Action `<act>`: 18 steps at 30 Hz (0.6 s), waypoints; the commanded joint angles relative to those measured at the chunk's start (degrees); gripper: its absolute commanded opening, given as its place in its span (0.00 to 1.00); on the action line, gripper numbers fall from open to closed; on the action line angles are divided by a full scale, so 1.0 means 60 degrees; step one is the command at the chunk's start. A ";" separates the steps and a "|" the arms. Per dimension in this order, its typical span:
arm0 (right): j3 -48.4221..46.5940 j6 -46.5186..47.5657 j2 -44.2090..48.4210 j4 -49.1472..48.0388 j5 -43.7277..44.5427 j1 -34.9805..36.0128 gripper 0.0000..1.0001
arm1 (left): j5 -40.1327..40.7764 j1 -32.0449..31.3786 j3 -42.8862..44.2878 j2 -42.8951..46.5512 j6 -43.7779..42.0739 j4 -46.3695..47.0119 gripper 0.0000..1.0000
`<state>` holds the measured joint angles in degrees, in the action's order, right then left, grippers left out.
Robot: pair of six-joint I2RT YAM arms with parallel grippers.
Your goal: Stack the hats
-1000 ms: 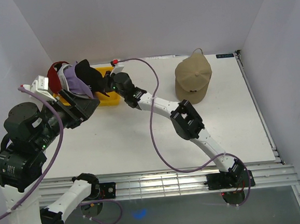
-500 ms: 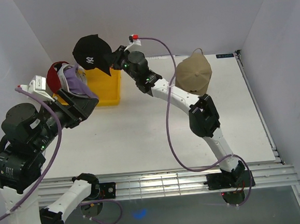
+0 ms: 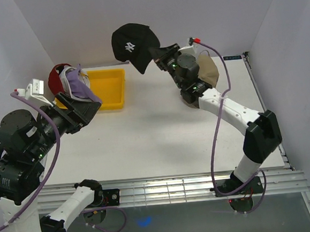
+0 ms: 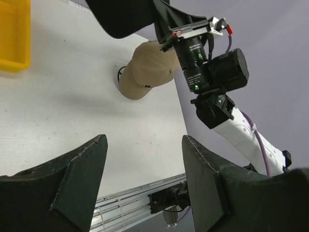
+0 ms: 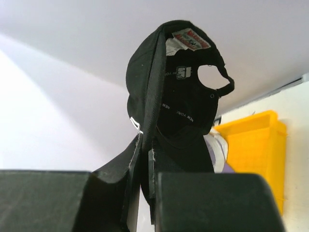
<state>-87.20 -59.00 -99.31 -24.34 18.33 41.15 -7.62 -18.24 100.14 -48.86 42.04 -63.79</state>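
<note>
R gripper swung blk cap toward tan cap.

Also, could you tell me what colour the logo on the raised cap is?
White, on the black cap; clearest in the top external view.

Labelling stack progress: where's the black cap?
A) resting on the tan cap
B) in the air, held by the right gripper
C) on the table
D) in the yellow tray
B: the right gripper pinches the brim of the black cap, holding it clear of the table.
</note>
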 commanded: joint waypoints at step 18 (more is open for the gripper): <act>0.8057 -0.5414 0.7117 -0.2447 0.3434 -0.2389 0.08 | -0.1704 -0.0022 -0.1045 0.0189 0.0273 0.0861 0.73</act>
<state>-40.51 -86.15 -59.86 -32.08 33.80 27.75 -15.73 -18.24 94.21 -47.66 43.55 -60.49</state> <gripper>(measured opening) 0.108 0.732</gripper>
